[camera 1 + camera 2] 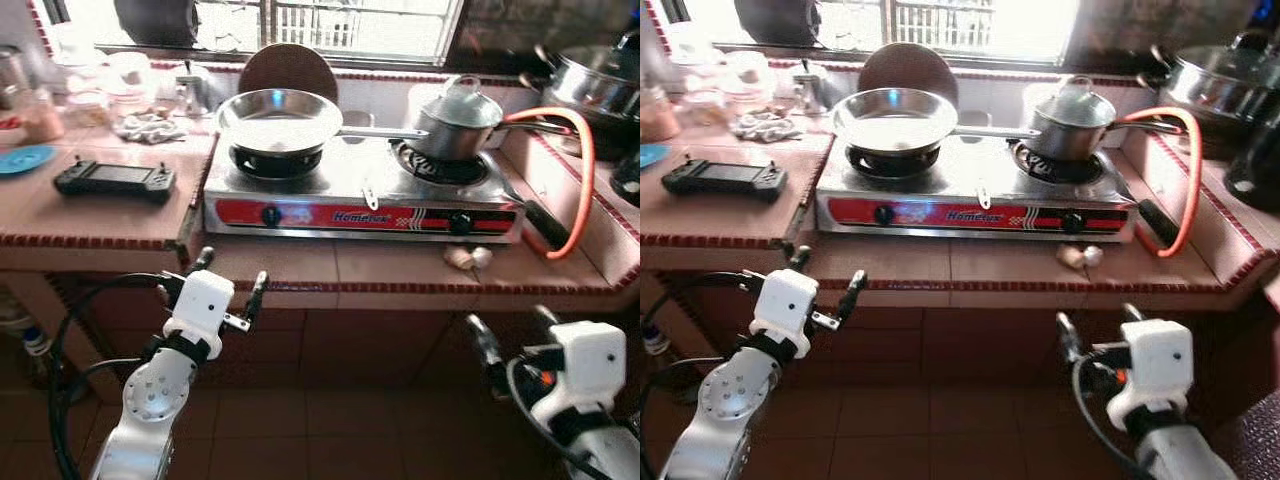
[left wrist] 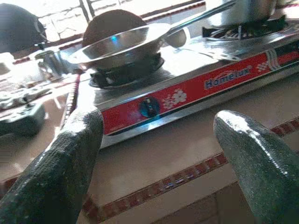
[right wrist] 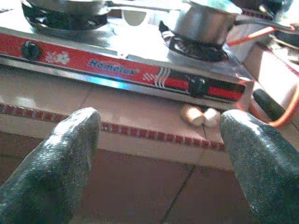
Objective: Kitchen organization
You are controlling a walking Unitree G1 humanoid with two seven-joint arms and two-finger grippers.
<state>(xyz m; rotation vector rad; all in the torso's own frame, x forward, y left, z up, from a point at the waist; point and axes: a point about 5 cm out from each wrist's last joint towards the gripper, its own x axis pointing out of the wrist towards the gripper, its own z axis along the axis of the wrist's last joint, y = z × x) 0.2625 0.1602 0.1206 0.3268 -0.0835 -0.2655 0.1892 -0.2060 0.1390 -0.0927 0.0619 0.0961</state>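
From the left eye view, you face a tiled counter (image 1: 300,262) with a two-burner gas stove (image 1: 360,205) at 12 o'clock. A steel frying pan (image 1: 280,118) sits on the stove's left burner, its handle running toward 3 o'clock. A lidded saucepan (image 1: 457,122) sits on the right burner. An orange gas hose (image 1: 583,170) loops off the stove's right end. At 10 o'clock a black handheld controller (image 1: 115,180) lies on the counter, a blue plate (image 1: 24,158) beyond it at the edge. Two pale garlic cloves (image 1: 468,257) rest on the counter just in front of the stove's right knob. Your left gripper (image 1: 228,285) hovers at 7 o'clock, just above counter height, fingers spread. Your right gripper (image 1: 512,338) hangs at 5 o'clock, at about the same height, fingers also spread.

The right eye view gives you the same layout, with a round wooden board (image 1: 908,68) leaning against the wall behind the frying pan.

In the left wrist view, the two black fingers (image 2: 60,168) stand wide apart with nothing between them, aimed at the stove's red front panel and its left knob (image 2: 149,107).

In the right wrist view, the fingers (image 3: 56,158) are likewise parted and hold nothing, pointed at the counter edge, with the garlic cloves near the stove's right knob (image 3: 197,85).
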